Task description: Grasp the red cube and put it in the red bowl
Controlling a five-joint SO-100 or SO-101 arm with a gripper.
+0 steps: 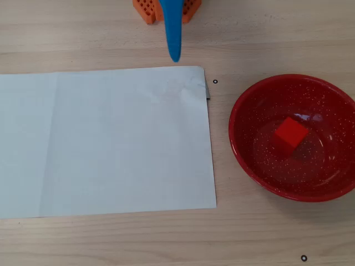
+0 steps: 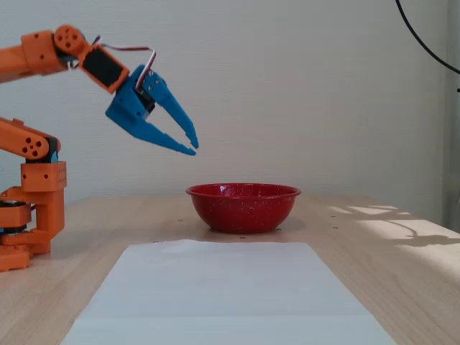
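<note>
Seeing the red cube inside the red bowl, I judge the job done; my claw hangs slightly parted, empty.

The red bowl is glossy red with fine white speckles, and the red cube is plain bright red. The end effector is blue on an orange arm. The paper sheet is white on the pale wood-grain table.
</note>
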